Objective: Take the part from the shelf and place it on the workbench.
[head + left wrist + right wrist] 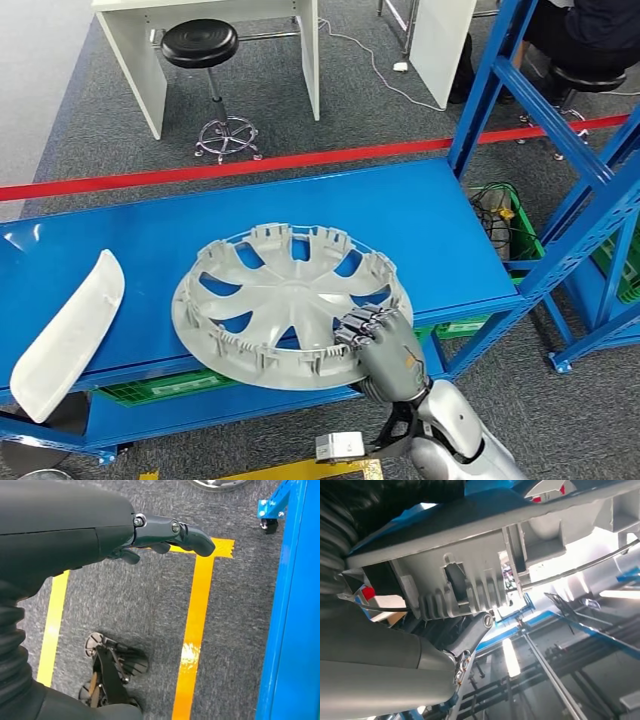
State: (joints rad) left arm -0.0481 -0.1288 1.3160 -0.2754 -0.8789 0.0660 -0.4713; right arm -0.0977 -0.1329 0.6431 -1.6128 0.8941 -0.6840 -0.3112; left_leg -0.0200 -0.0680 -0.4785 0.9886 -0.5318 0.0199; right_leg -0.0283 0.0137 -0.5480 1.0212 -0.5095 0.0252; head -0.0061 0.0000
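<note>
Wheel cover (290, 305), grey and spoked, is lying on the blue table (423, 225), overhanging its near edge. Right hand (381, 345) is gripping its near rim. Left hand (113, 535) is hanging over the floor, fingers extended, holding nothing.

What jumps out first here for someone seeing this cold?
The big grey wheel cover lying face down on the blue workbench, its near edge overhanging the front. The right hand grips its rim at that near-right edge. A curved white panel lies at the bench's left end, and the left hand hangs over yellow floor tape.
</note>
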